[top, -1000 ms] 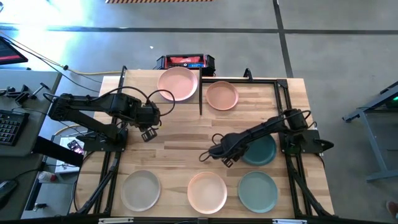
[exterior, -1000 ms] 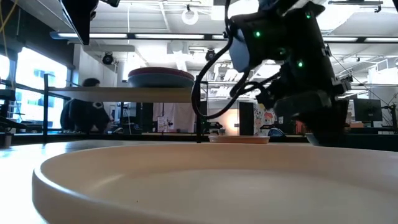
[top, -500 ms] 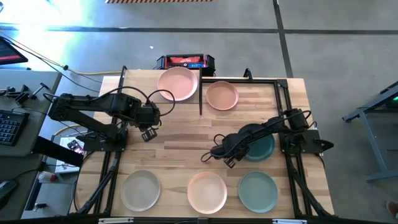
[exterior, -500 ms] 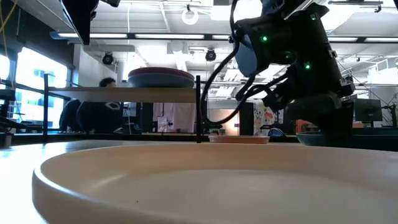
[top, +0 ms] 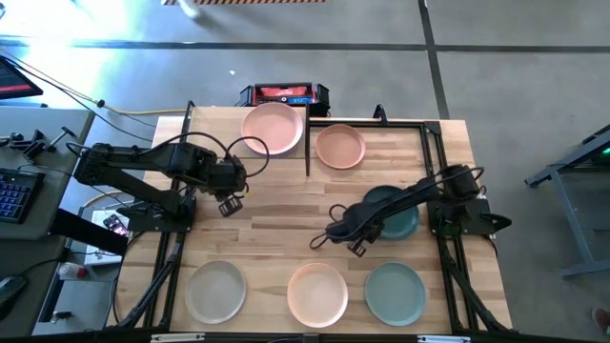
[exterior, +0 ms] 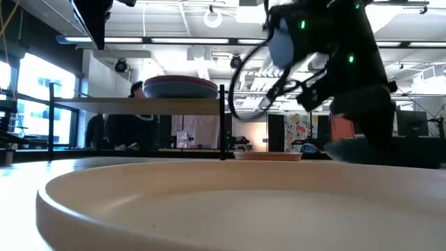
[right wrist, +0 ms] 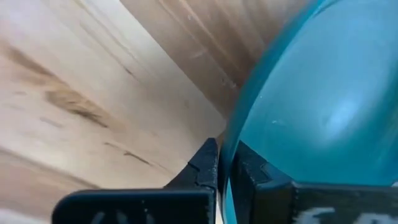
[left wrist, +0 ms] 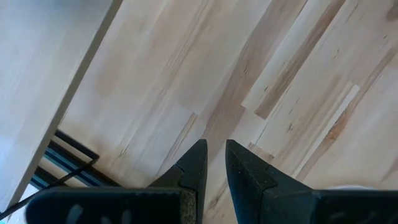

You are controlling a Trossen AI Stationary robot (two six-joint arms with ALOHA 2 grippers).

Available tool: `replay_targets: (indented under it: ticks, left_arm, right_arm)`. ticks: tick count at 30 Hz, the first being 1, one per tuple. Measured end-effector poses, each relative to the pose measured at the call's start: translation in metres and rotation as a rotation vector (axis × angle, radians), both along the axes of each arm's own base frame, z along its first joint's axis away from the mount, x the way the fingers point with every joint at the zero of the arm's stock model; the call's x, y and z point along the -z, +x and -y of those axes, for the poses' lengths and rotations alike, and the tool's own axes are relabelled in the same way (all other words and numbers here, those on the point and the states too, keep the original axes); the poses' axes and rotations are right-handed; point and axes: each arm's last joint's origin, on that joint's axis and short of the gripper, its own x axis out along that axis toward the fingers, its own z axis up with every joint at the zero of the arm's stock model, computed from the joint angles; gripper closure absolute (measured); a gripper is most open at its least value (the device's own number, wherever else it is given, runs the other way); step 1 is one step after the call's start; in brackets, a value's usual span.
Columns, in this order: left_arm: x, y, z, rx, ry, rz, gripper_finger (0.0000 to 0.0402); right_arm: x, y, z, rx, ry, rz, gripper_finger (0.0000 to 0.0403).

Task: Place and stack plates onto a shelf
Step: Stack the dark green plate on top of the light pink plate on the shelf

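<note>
Right gripper (right wrist: 225,163) is clamping the rim of the dark teal plate (top: 398,217) at its edge toward the table's middle; the rim is sitting between the two fingers (right wrist: 205,167) in the wrist view. That plate is right of the centre of the table (top: 276,205), under the right arm. Can't tell whether it's touching the wood.

Left gripper (left wrist: 212,163) is hanging over bare wood on the left side, fingers nearly together, gripping nothing.

Shelf (top: 238,122) is standing at the far left corner, carrying a pink plate (top: 272,128). Peach plate (top: 340,146) is lying just right of it on the table. Beige plate (top: 215,290), pale pink plate (top: 317,290) and sage green plate (top: 395,291) are lining the near edge.
</note>
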Motion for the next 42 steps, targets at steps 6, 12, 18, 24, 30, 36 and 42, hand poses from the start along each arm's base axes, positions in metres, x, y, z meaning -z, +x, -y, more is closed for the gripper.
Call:
replay_targets:
  ticks: [6, 12, 18, 24, 30, 36, 42]
  left_arm:
    - [-0.002, 0.005, -0.005, -0.013, 0.044, 0.054, 0.0353]
    - [-0.003, 0.009, -0.016, -0.070, 0.050, 0.098, 0.0353]
    - [-0.004, 0.012, -0.030, -0.111, 0.078, 0.125, 0.0353]
    - [-0.005, 0.013, -0.038, -0.015, 0.095, 0.113, 0.0353]
    - [-0.004, 0.013, -0.042, 0.021, 0.041, 0.113, 0.0348]
    - [-0.004, 0.014, -0.050, -0.068, -0.090, 0.168, 0.0320]
    - [-0.003, 0.012, -0.062, -0.276, -0.207, 0.206, 0.0296]
  right_arm:
    - [-0.041, -0.009, 0.004, 0.002, -0.027, 0.165, 0.0403]
    - [-0.083, -0.026, 0.010, 0.008, -0.051, 0.337, 0.0402]
    - [-0.117, -0.044, 0.016, 0.016, -0.075, 0.481, 0.0402]
    - [-0.140, -0.057, 0.022, 0.021, -0.107, 0.616, 0.0402]
    - [-0.154, -0.061, 0.026, 0.013, -0.134, 0.733, 0.0403]
    - [-0.161, -0.049, 0.025, -0.176, -0.102, 0.845, 0.0403]
    - [-0.168, -0.039, 0.023, -0.453, -0.090, 0.940, 0.0403]
